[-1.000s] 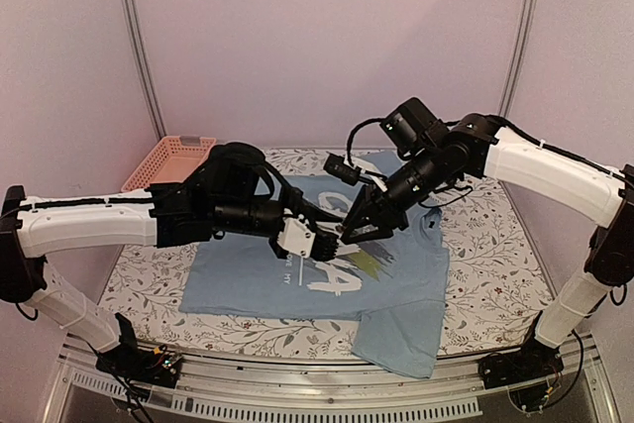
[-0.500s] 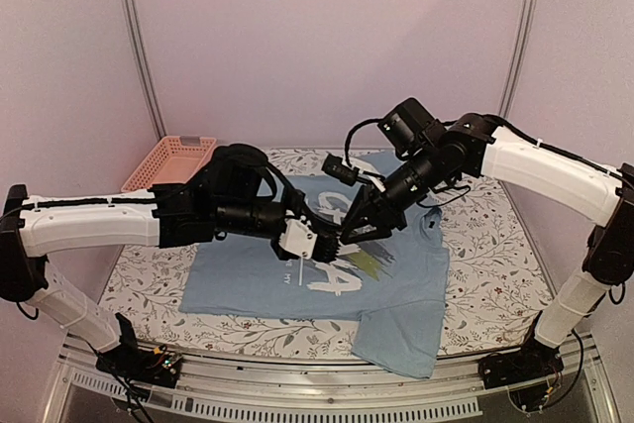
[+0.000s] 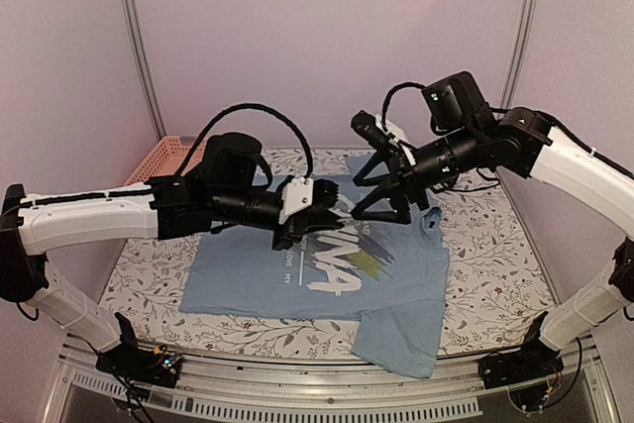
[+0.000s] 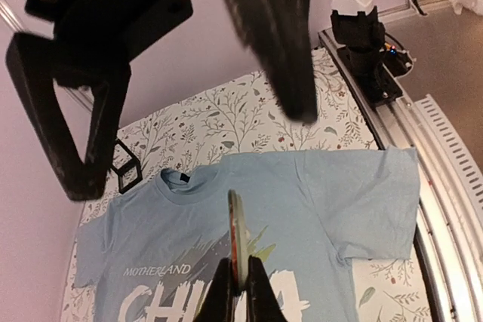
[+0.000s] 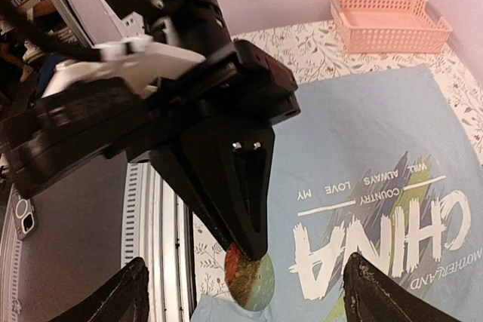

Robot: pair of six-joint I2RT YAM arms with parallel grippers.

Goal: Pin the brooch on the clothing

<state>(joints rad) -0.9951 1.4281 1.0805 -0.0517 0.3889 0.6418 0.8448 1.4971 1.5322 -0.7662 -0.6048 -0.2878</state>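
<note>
Over flowered table [image 3: 485, 274], between pink walls [image 3: 297, 37]. Left gripper [image 4: 240, 295]: shut tight on the brooch [image 4: 238, 243], pinching it edge-on, held clear above the light blue shirt [image 3: 396, 274] near the CHINA lettering [image 4: 151, 303]. Right gripper [image 3: 369, 195]: flung wide a moment ago, no longer holding, empty just beside. Amounts to a handover from right to left, done within the last second. Leaves lowering and pinning to do; not yet fastened to cloth. Cannot find the pin or clasp in any view. Seen from the right wrist only as an orange-green blur; from the top camera, lost behind black fingers [image 3: 317, 215].
</note>
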